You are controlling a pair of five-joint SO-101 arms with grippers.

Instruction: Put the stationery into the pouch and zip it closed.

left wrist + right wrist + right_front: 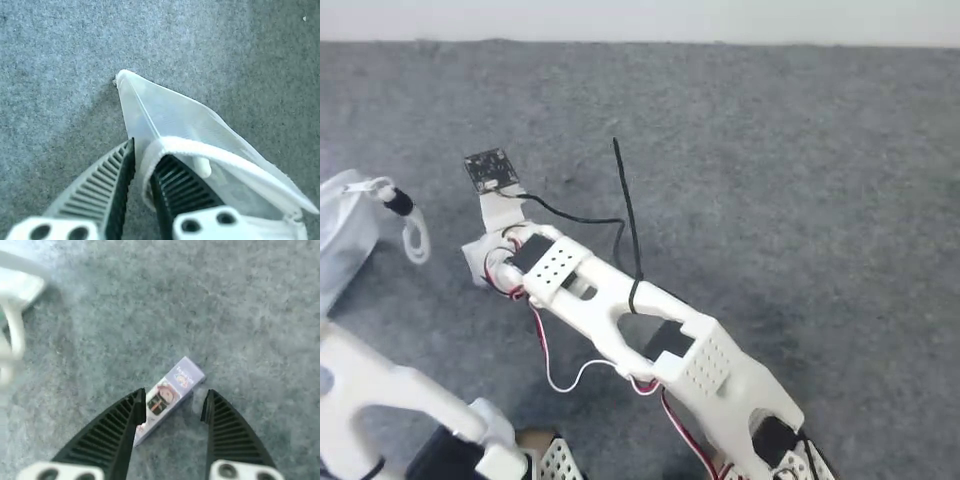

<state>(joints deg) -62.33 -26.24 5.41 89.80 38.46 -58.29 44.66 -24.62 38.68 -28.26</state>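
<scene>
A translucent white mesh pouch (180,120) lies on the grey felt, and my left gripper (142,157) is shut on its thick white rim (210,155). In the high view the pouch (340,235) sits at the far left edge, with a black zip pull (398,203) and a white loop strap (415,240). A small printed box of stationery (170,390) lies flat on the felt. My right gripper (174,391) is open just above it, one finger on either side. From above, the right arm (570,275) hides this box.
The grey felt surface (800,150) stretches wide to the right and back. The left arm (380,390) stands at the near left. A thin black cable (625,200) sticks up off the right arm. A blurred part of the pouch (15,290) lies beyond the box.
</scene>
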